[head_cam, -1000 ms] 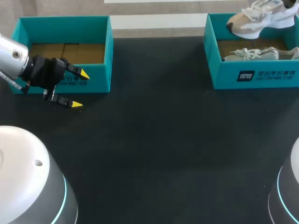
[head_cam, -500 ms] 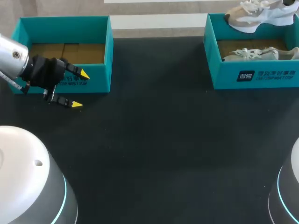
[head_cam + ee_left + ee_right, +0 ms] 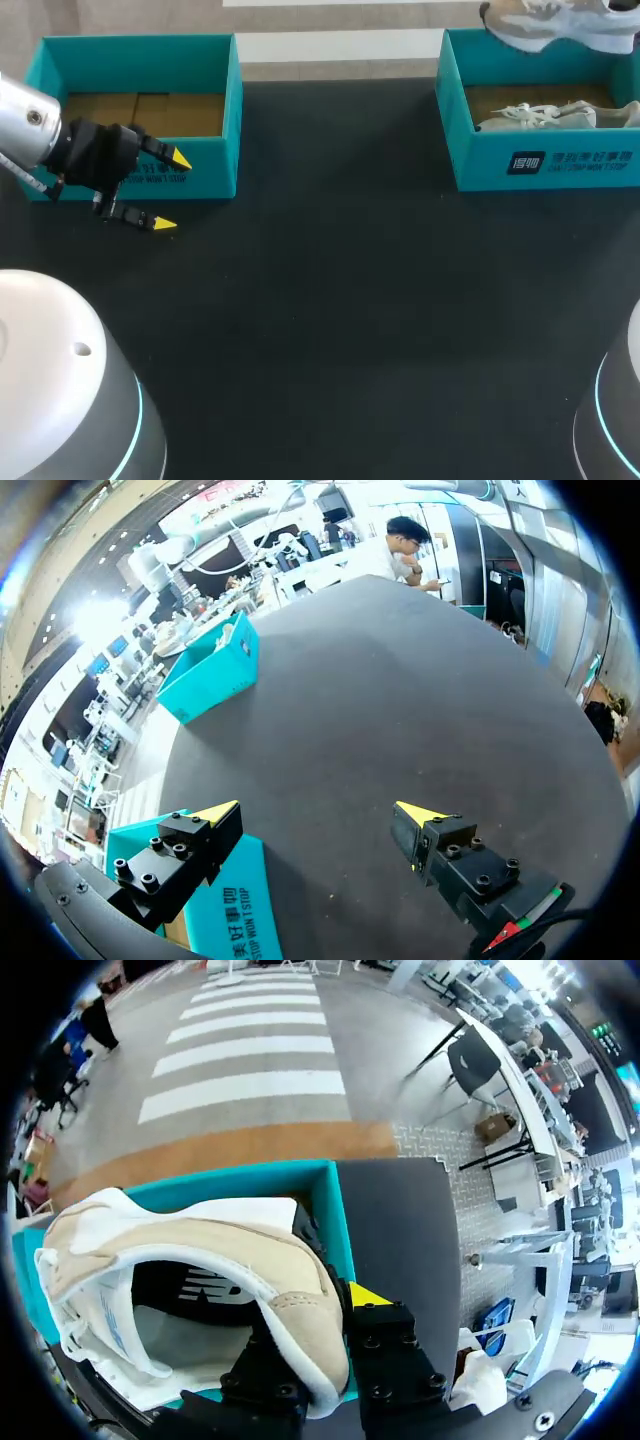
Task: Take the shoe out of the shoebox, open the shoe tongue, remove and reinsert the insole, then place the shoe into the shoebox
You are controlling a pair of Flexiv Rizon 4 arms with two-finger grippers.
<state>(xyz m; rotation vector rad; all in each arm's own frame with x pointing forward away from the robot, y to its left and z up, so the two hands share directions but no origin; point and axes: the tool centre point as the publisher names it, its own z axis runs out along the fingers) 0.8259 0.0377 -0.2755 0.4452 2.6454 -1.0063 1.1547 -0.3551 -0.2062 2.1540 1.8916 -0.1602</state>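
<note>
The right gripper [image 3: 320, 1312] is clamped on the heel collar of the shoe [image 3: 200, 1245], which hangs above the shoebox [image 3: 545, 165] at one o'clock on the table [image 3: 340, 300]. The shoe looks light and softly padded, so the stiffer heel seems the surest hold. The left gripper [image 3: 172, 191], at ten o'clock, is spread wide and empty.

you have the shoe [image 3: 560, 25] up in the air over the far wall of the shoebox [image 3: 480, 160], toe toward 9 o'clock: beige-and-white sneaker, roughly level, partly cut off by the view's edge. wrist view shows its padded collar gaping open. shoebox: teal, open-topped, brown floor, at 2 o'clock on the table. second shoe [image 3: 550, 115] lies inside, running 9 to 3.
</note>
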